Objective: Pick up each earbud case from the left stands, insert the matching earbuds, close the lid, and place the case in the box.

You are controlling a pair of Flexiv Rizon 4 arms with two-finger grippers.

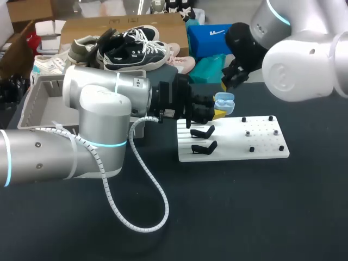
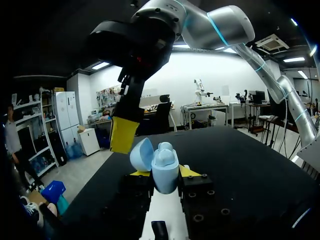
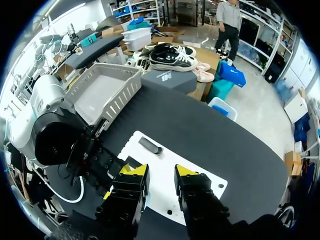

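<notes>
A light blue earbud case [image 1: 224,100] with its lid open sits between the yellow tips of my left gripper [image 1: 216,109], which is shut on it above the white stand board [image 1: 234,142]. In the left wrist view the case [image 2: 165,171] stands upright in my left gripper [image 2: 164,172], lid [image 2: 142,154] tipped back. My right gripper [image 1: 227,82] hangs just behind and above the case, one yellow finger [image 2: 124,134] close to the lid. In its own view my right gripper [image 3: 160,172] is open over the board [image 3: 155,157] with nothing between its fingers.
Two black stands [image 1: 202,132] [image 1: 204,147] sit on the board's left part, small pegs [image 1: 261,133] on its right. A grey basket [image 1: 38,100] [image 3: 105,90] stands at the table's left, behind my left arm [image 1: 103,114].
</notes>
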